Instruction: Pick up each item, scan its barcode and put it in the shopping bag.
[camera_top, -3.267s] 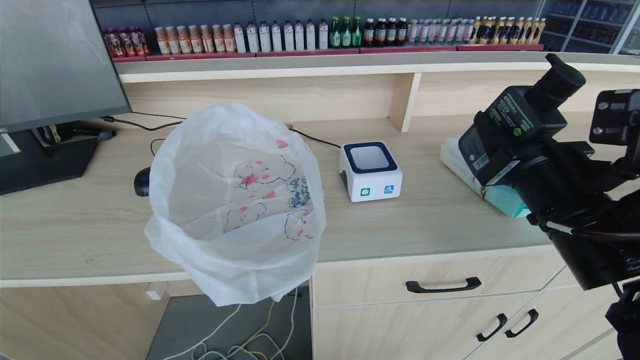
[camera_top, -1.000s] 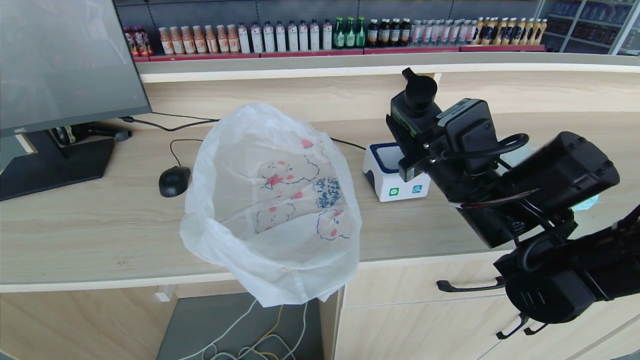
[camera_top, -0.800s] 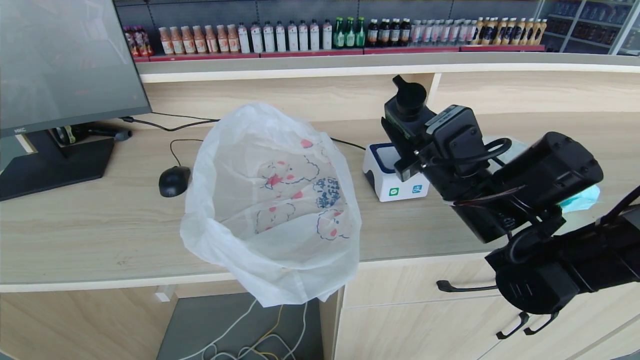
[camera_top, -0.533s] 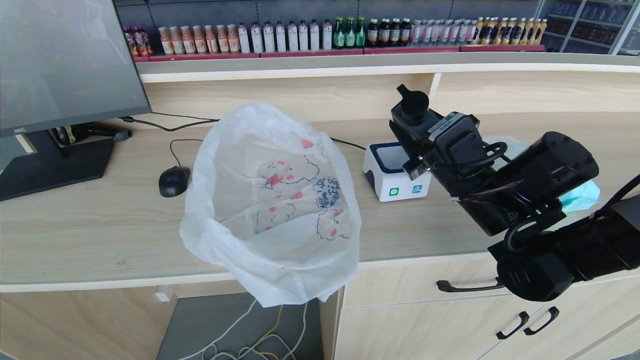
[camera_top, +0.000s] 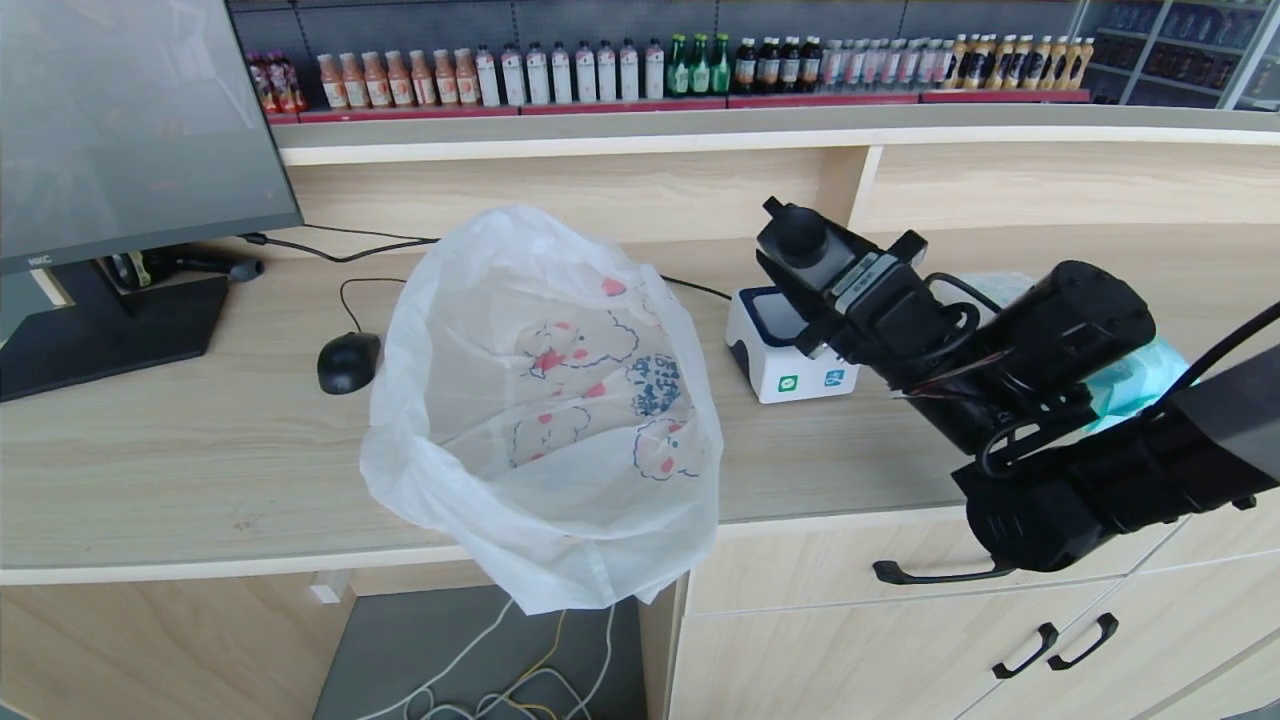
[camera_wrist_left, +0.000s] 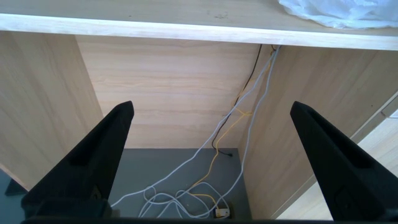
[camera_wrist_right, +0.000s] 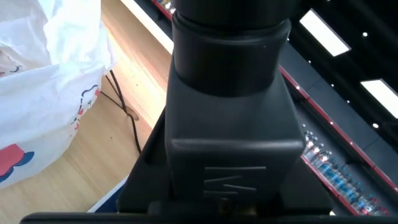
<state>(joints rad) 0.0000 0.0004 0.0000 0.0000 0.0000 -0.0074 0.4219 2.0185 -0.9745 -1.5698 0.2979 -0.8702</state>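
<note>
My right gripper (camera_top: 862, 298), clamped on the black bottle (camera_top: 802, 240), has tipped lower over the scanner (camera_top: 778, 372) at centre right; left gripper (camera_wrist_left: 211, 109) gapes wide below the worktop (camera_wrist_left: 124, 23).

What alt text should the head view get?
Right gripper holds a black capped bottle close above the white scanner on a wooden counter. An open shopping bag sits at the front edge to its left, mouse and monitor beyond.

Left end effector (camera_wrist_left: 211, 109) has black wedge fingers (camera_wrist_left: 93, 168); right arm (camera_top: 1085, 325) black, cabled.
</note>
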